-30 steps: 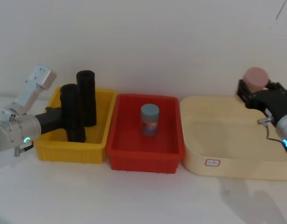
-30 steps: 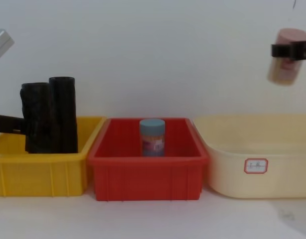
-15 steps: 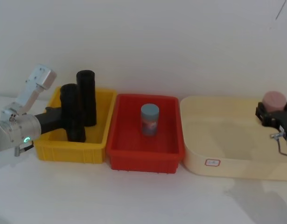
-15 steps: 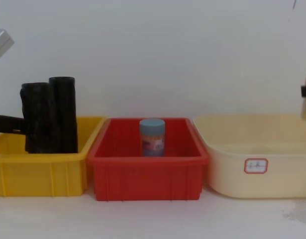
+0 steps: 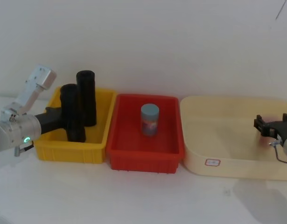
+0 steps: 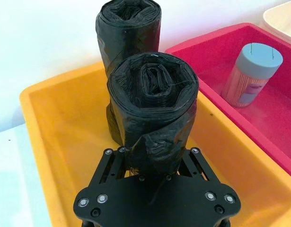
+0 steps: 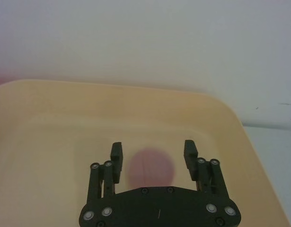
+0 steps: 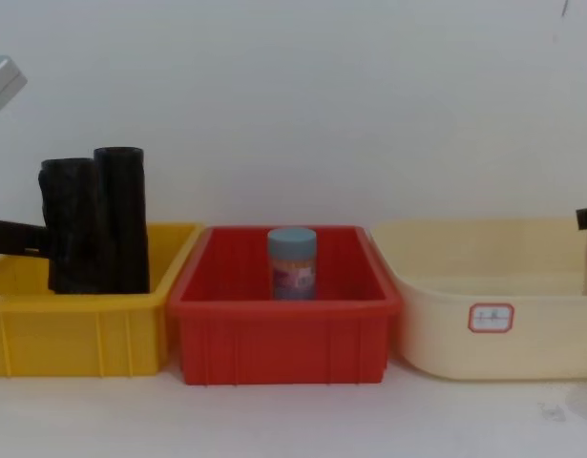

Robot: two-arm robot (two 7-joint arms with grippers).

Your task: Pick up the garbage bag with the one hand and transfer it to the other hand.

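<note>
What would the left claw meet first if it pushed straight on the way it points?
The garbage bag, right at the left claw in the yellow bin; the taller black cylinder seems to stand beyond it. The right claw is open over the cream tub.

Yellow bin point(image 5: 68, 152), left, holding a taller black roll point(image 5: 86, 99), upright; red bin point(image 5: 143, 161), centre, with upright blue-lidded canister point(image 5: 150, 120); cream tub point(image 5: 241, 167), right, white-labelled point(image 5: 212, 162), containing a pink-topped item point(image 7: 150, 168).
</note>
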